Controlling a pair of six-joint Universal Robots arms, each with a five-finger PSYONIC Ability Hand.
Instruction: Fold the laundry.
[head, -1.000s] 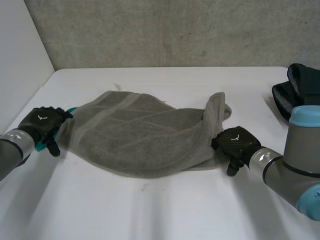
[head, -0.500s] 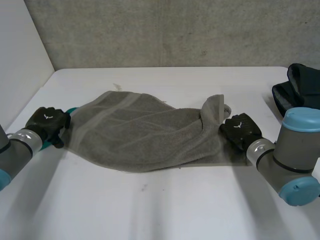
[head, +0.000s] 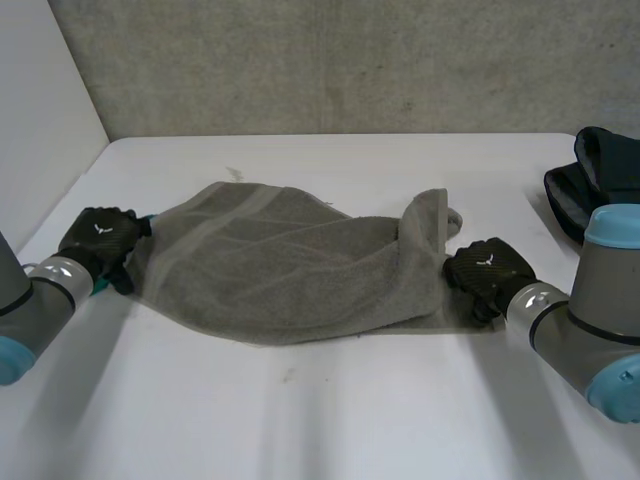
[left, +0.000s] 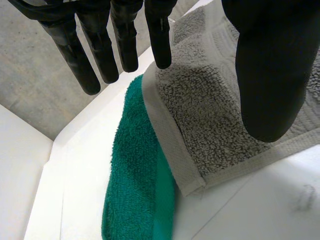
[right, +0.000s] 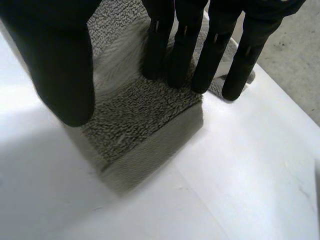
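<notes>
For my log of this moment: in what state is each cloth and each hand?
grey towel: spread out, rumpled, right end turned up.
green towel: flat, partly under the grey towel's left corner.
dark cloth: bunched up in a heap.
left hand: open, over the grey towel's left corner.
right hand: open, fingertips on its right corner.

Soft, diffuse light falls from overhead. In the head view the white table is bright, with soft grey shadows below both arms, and the concrete wall across the top of the frame is dimmer. The grey towel casts only a thin, faint shadow along its near edge, lower centre. The dark cloth at the right edge is almost black, its folds barely readable.
</notes>
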